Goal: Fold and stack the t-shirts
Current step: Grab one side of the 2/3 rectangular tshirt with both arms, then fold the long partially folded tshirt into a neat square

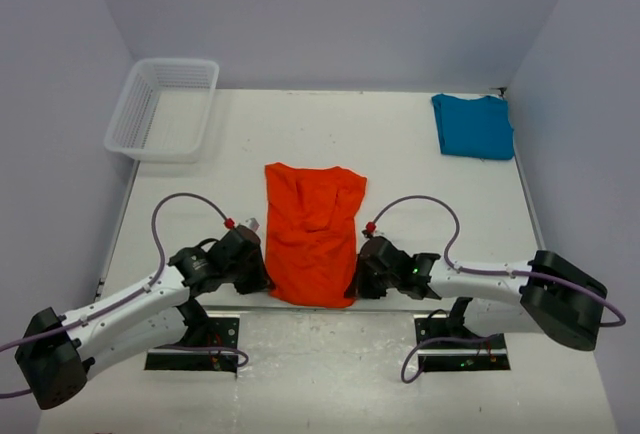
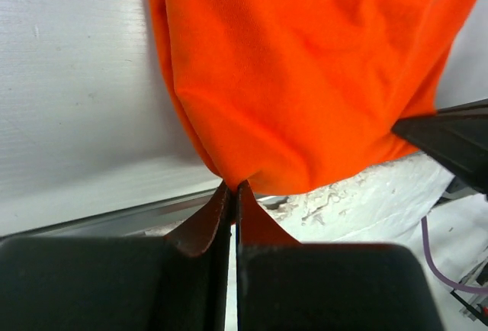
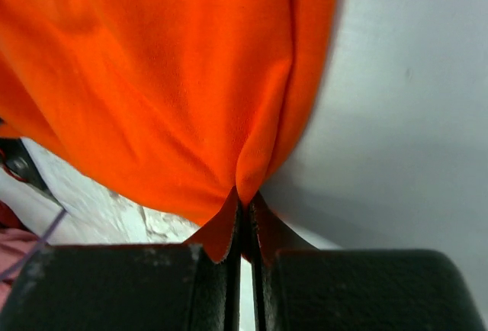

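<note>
The orange-red t-shirt (image 1: pixel 312 232) lies folded lengthwise in the middle of the table, its near end at the metal rail near the front. My left gripper (image 1: pixel 262 276) is shut on the shirt's near left corner (image 2: pixel 232 181). My right gripper (image 1: pixel 356 279) is shut on the shirt's near right corner (image 3: pixel 248 190). Both corners are pinched between the fingertips and lifted a little. The teal-blue t-shirt (image 1: pixel 473 125) lies folded at the far right of the table, away from both grippers.
A white mesh basket (image 1: pixel 163 107) stands at the far left corner. The table's metal rail (image 2: pixel 114 213) runs just under the held shirt end. Purple cables loop off both arms. Walls close in the table on three sides.
</note>
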`<action>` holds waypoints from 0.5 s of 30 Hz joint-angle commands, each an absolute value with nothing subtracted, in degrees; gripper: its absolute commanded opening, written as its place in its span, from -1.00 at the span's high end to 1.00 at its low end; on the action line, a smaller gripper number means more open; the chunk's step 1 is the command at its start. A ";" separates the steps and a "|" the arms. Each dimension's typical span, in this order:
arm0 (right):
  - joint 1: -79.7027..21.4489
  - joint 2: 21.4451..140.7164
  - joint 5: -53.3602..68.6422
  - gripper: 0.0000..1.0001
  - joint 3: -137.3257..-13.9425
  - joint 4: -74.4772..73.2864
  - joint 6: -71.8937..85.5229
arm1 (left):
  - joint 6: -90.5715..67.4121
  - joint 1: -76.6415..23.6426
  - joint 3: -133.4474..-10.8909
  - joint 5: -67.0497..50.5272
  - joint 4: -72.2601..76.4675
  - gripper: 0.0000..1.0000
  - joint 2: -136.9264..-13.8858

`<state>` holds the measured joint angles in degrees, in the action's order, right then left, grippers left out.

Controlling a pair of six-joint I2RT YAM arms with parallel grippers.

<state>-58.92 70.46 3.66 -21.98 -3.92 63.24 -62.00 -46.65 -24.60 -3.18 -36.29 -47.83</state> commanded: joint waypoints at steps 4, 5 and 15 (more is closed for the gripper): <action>-63.19 68.38 -2.19 1.00 -26.62 -21.86 62.67 | -62.93 -46.85 -30.05 -2.38 -41.21 1.00 -44.12; -63.19 67.94 -3.50 1.00 -27.50 -23.71 62.40 | -62.93 -46.85 -30.84 -1.59 -41.92 1.00 -44.03; -58.02 69.60 -10.37 1.00 -45.16 -38.06 54.15 | -57.57 -46.32 -46.13 8.17 -47.02 1.00 -52.01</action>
